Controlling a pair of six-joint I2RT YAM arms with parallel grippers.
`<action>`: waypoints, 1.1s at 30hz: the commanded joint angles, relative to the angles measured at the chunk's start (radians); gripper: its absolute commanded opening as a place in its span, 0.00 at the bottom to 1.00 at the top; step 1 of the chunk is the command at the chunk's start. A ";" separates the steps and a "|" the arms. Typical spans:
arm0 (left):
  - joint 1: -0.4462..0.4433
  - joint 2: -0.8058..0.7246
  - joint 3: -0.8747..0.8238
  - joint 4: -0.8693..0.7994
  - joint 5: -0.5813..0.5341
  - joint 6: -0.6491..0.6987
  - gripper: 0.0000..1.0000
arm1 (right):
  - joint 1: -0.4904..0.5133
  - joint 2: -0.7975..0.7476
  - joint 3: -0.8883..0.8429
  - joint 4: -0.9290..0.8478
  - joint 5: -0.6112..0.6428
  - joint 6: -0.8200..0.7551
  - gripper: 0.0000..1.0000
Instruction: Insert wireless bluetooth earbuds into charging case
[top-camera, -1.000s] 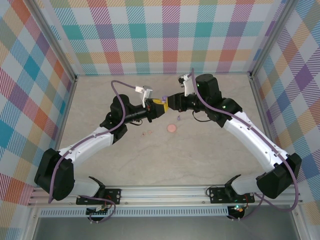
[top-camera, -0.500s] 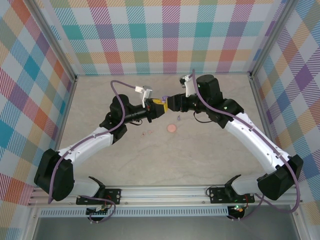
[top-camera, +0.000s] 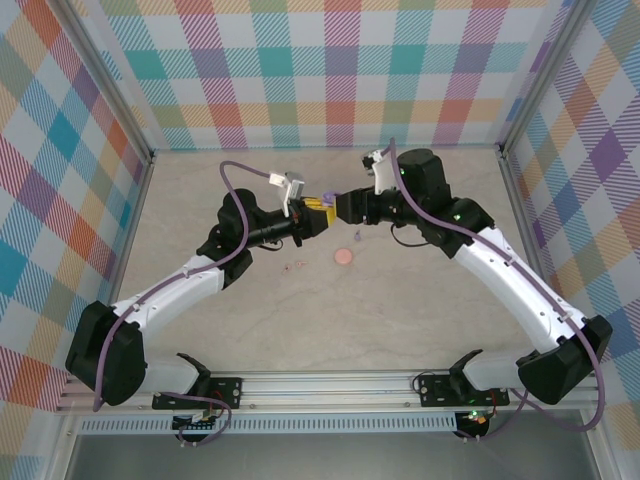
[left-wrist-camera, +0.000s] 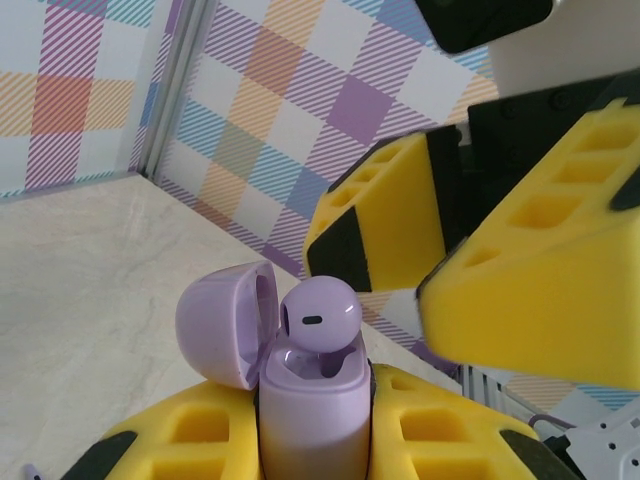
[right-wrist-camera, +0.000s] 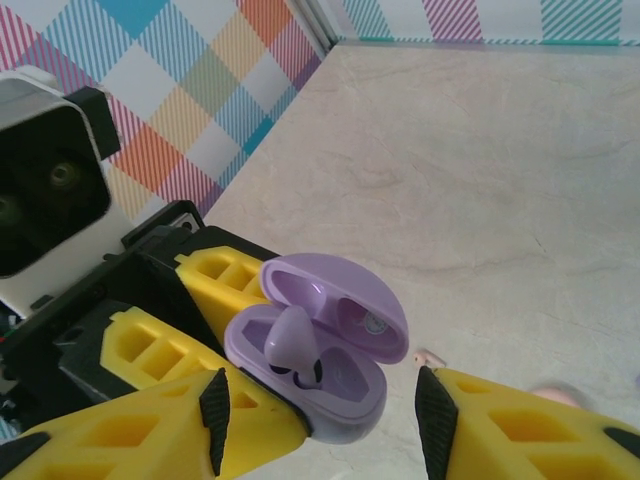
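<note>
My left gripper is shut on the purple charging case, which it holds upright above the table with the lid swung open. One purple earbud stands in a socket of the case, its head poking above the rim. In the right wrist view that earbud leans in the left socket. My right gripper is open, with its yellow fingers on either side of the case, touching neither the case nor the earbud. In the top view both grippers meet at mid-table. Another purple earbud lies on the table.
A pink round disc lies on the table just in front of the grippers. Tiny pale pink specks lie left of the disc. Checked walls enclose the table on three sides.
My right gripper's jaws have spread apart, letting go of the purple earbud, which now stays in the case. The left gripper has kept still with the case.
</note>
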 joint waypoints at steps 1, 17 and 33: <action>-0.015 -0.034 0.022 -0.009 0.024 0.048 0.10 | 0.005 -0.015 0.060 -0.025 -0.036 -0.014 0.54; -0.019 -0.060 0.017 -0.042 0.019 0.104 0.10 | 0.016 0.101 0.164 -0.161 0.003 -0.018 0.53; -0.019 -0.076 0.003 -0.049 0.004 0.115 0.10 | 0.022 0.095 0.163 -0.200 0.089 0.006 0.52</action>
